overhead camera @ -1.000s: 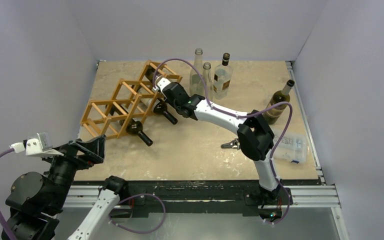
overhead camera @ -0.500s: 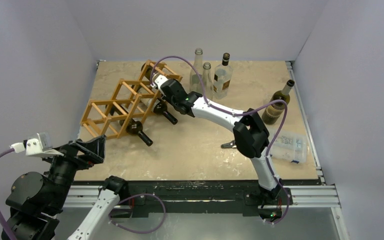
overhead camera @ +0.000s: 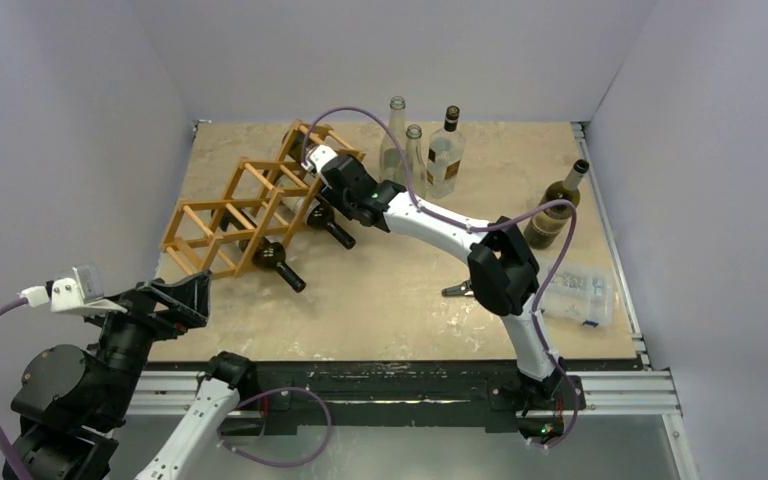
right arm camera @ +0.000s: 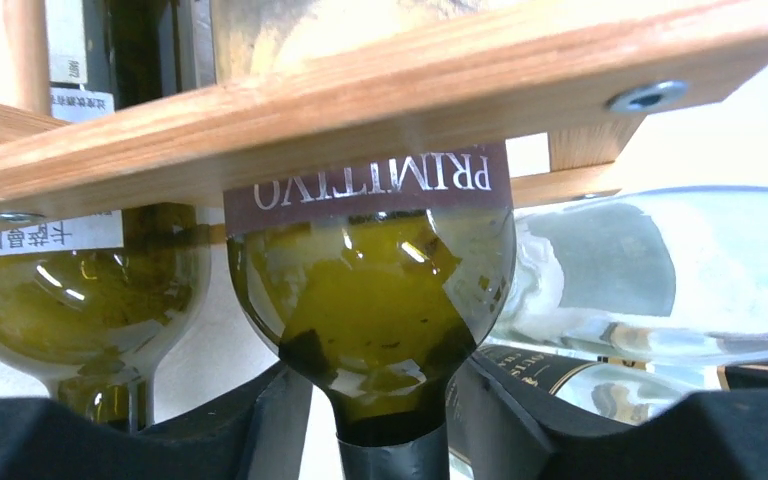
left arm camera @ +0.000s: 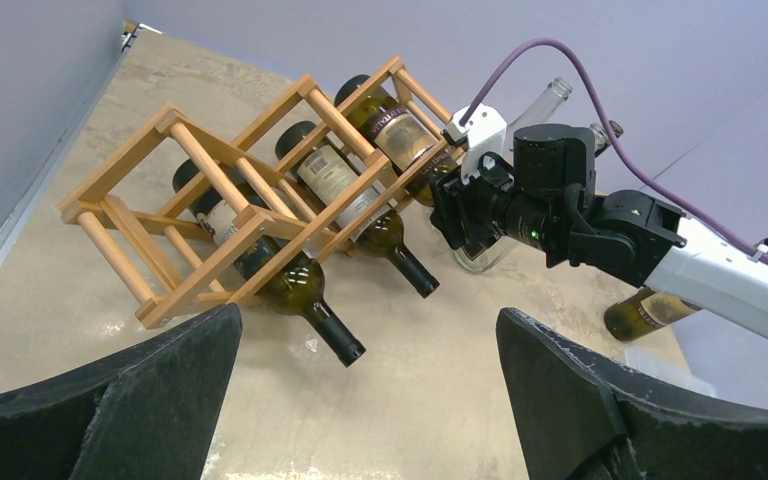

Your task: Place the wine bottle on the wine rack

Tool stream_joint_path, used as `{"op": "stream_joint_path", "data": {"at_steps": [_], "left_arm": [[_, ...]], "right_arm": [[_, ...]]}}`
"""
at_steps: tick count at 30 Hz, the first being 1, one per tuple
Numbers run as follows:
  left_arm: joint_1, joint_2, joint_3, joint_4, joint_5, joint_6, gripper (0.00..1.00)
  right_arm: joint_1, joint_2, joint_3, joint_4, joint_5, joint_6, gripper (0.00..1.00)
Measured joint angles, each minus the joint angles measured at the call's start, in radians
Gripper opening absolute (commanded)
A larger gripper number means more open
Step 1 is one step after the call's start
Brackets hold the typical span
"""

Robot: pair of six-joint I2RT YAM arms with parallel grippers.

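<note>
From the left wrist camera, the wine rack (left arm camera: 210,165) stands tipped on the worktop (left arm camera: 440,380). The wine bottle (left arm camera: 392,128) lies in the top cell at the far end. Its neck pokes out and points down a bit. The right tool (left arm camera: 457,212) is right at that neck. Two more bottles (left arm camera: 335,185) lie in the cells below. The left tool (left arm camera: 365,330) is wide open, holds nothing, and is well apart from the rack.

From the right wrist camera, the wine bottle's round shoulder hangs under a wooden bar (right arm camera: 360,90). Its neck goes down between the black fingers (right arm camera: 250,430). There is a thin gap on one side, so the right tool looks released and not squeezing. A clear bottle (right arm camera: 640,270) is very close on one side.

From above, the right tool covers the neck, and three standing bottles (overhead camera: 420,140) are just behind the arm.

What could go wrong? The fingers are close to the neck. If the arm backs out crooked, a finger could catch the neck and pull the bottle out. The bottle slopes down, so it could slide and roll. A bump could also push the light rack and shake the other bottles loose. The arm's elbow could knock a standing bottle over.
</note>
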Motion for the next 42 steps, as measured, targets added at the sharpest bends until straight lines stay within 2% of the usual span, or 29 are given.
{"op": "stream_joint_path", "data": {"at_steps": [7, 12, 22, 26, 32, 37, 42], "left_arm": [[0.0, -0.002, 0.0, 0.0, 0.009, -0.011, 0.99], [0.0, -0.003, -0.005, 0.002, 0.022, -0.02, 0.99], [0.0, -0.003, -0.027, 0.015, 0.034, -0.032, 0.99], [0.0, -0.002, -0.038, 0.02, 0.046, -0.035, 0.99], [0.0, 0.002, -0.054, 0.039, 0.057, -0.036, 0.99], [0.0, 0.012, -0.06, 0.045, 0.068, -0.038, 0.99], [0.0, 0.015, -0.072, 0.056, 0.088, -0.05, 0.99]], "right_arm": [[0.0, -0.009, 0.0, -0.01, -0.018, 0.02, 0.69], [0.0, -0.083, -0.051, -0.045, -0.018, 0.045, 0.74], [0.0, -0.393, -0.229, -0.095, -0.093, 0.061, 0.89], [0.0, -0.539, -0.33, -0.081, -0.119, 0.057, 0.98], [-0.021, -0.768, -0.464, -0.022, -0.064, 0.069, 0.99], [-0.15, -0.905, -0.479, 0.015, 0.038, 0.118, 0.99], [-0.402, -0.999, -0.49, 0.036, 0.148, 0.229, 0.99]]}}
